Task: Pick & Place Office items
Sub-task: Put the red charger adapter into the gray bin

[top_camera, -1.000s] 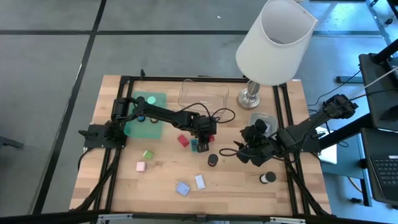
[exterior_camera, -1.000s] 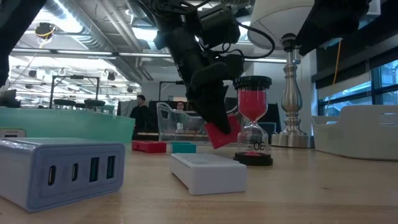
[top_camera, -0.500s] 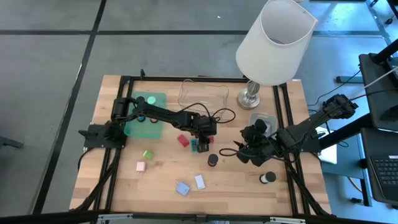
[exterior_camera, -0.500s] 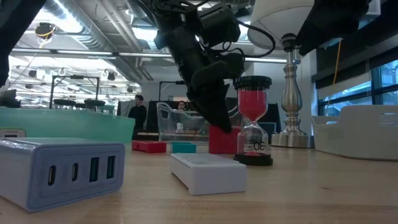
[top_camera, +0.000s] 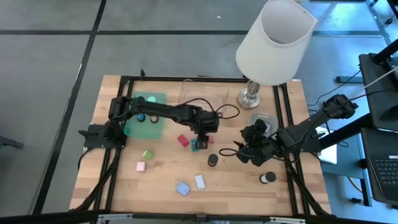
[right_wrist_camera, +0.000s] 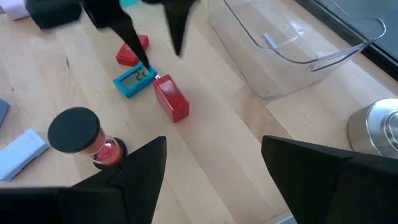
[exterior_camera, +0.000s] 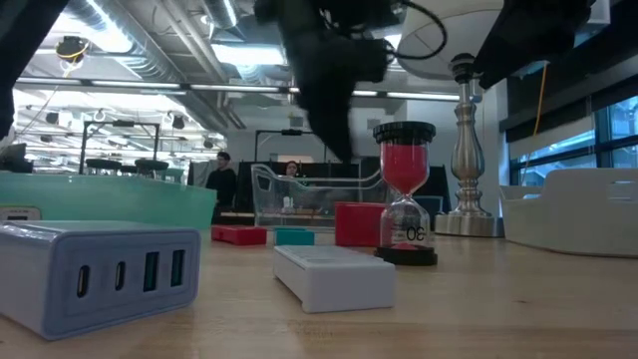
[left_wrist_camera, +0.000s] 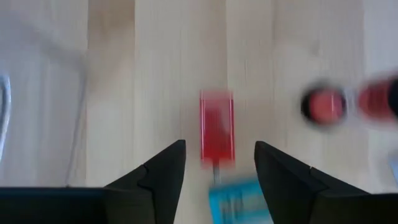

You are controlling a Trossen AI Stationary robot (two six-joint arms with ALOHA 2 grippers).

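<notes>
Left claw [left_wrist_camera: 216, 163] above red block [left_wrist_camera: 217, 129]
Its fingers stood apart, empty; the block rested on the bench [top_camera: 161, 180] beside a teal piece [right_wrist_camera: 134, 80].

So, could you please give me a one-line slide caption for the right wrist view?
Left end effector open above a red block standing beside a teal timer, sand timer nearby.

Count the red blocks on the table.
2. The upright red block stands right beside the teal clock; the flat red block lies on the clock's other side. More may be hidden under the arms.
</notes>
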